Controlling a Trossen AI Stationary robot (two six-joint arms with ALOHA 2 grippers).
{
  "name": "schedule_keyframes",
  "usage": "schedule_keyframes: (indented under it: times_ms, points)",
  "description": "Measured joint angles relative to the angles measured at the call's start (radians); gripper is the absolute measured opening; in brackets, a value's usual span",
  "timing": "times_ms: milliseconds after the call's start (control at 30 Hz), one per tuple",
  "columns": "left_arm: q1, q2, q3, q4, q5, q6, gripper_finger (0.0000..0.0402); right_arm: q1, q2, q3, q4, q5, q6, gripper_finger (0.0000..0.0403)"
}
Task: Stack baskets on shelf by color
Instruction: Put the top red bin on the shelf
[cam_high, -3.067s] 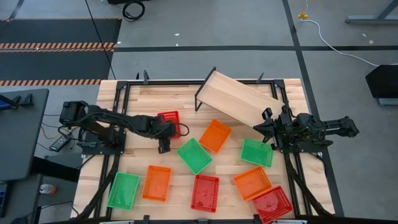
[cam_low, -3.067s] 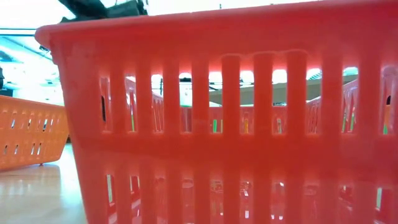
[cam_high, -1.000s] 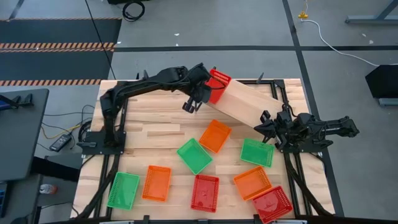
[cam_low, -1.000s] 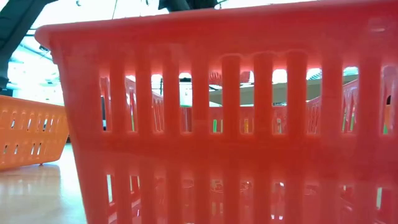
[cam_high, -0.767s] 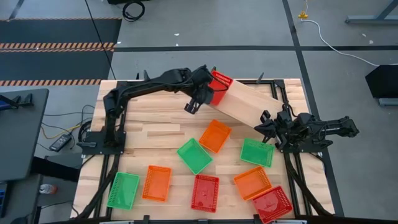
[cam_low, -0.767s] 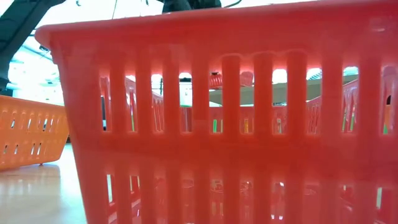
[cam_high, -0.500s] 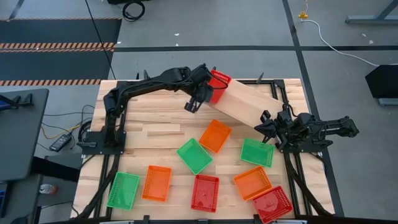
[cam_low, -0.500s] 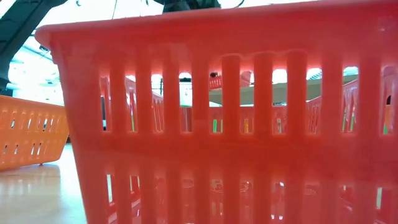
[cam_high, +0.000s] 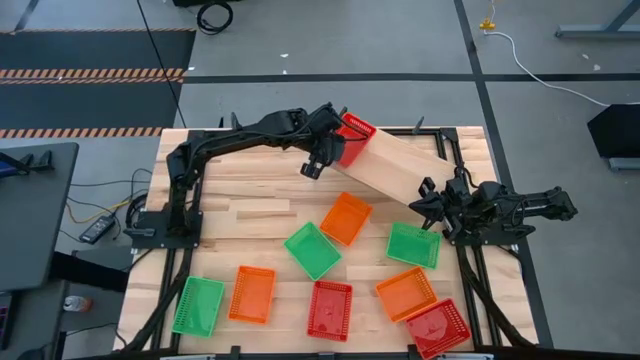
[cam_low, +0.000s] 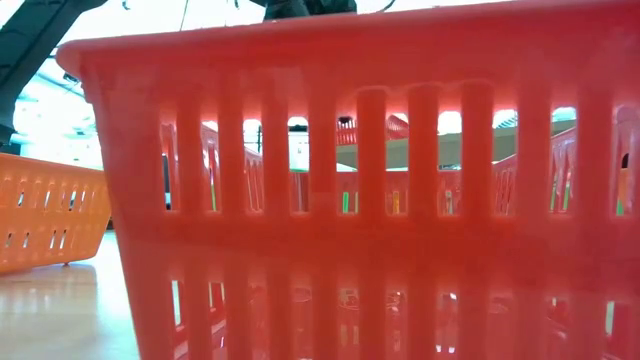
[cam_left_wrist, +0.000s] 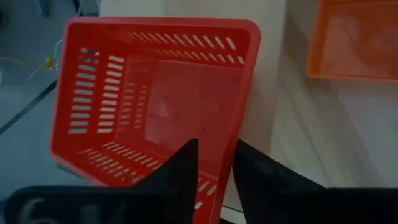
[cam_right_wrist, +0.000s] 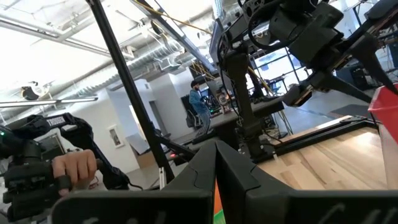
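Gripping red basket, left end effector

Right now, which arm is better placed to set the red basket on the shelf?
Left. Its gripper already holds the red basket at the shelf's upper end. The right gripper waits by the shelf's lower end.

Dark fingers closed together; a person stands far off.

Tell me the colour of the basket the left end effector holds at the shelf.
Red basket, clearest in the left wrist view.
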Motion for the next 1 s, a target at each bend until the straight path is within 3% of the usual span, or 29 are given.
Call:
schedule_keyframes:
  times_ms: [600, 900, 1000]
  points:
    - [-0.003, -0.034, 0.0, -0.021, -0.039, -0.063, 0.0108, 0.0, 0.0, 0.0, -0.018, 0.045, 0.01, 0.0016]
    - [-0.019, -0.056, 0.0, -0.106, -0.033, -0.127, 0.0108, 0.0, 0.004, 0.0, -0.032, 0.061, -0.015, 0.0016]
    - [-0.008, -0.056, 0.0, -0.1, -0.103, -0.121, 0.0108, 0.0, 0.006, 0.0, -0.032, 0.061, -0.027, 0.0016]
